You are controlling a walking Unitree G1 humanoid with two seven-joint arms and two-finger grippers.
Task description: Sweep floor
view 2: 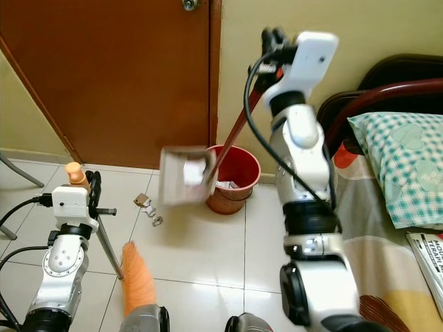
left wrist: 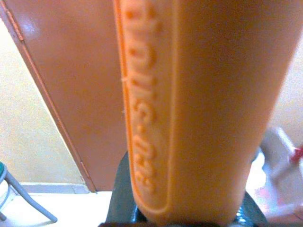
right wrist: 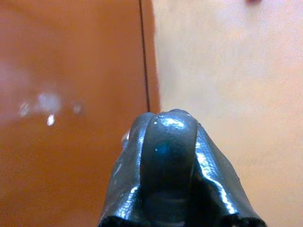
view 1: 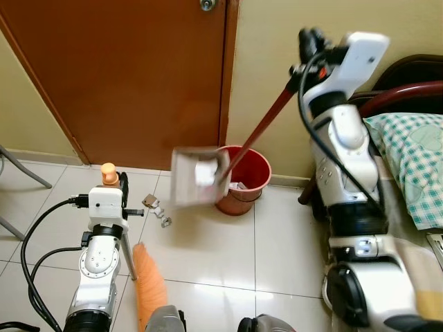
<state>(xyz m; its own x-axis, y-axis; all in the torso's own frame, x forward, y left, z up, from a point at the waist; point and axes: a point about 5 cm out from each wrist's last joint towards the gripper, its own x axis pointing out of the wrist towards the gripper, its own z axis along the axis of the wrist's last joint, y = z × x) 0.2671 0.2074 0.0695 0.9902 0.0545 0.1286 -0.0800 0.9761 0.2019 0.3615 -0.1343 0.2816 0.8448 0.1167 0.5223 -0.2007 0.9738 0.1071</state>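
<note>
My right gripper (view 1: 309,43) is raised high and shut on the red handle (view 1: 266,117) of a grey dustpan (view 1: 197,177). The pan hangs tilted and blurred beside a red bin (view 1: 241,181), with white scraps in it. More white scraps lie in the bin. My left gripper (view 1: 114,181) is shut on the orange grip (view 1: 109,173) of a broom, whose orange bristles (view 1: 148,285) rest on the tiles. A few bits of litter (view 1: 156,208) lie on the floor between the broom and the bin. The orange grip (left wrist: 199,104) looms large in the left wrist view.
A brown door (view 1: 131,76) and a cream wall stand behind the bin. A bed with a checked pillow (view 1: 415,162) and dark headboard (view 1: 398,83) is at my right. A grey chair leg (view 1: 24,169) is at far left. White tiles (view 1: 228,256) lie before me.
</note>
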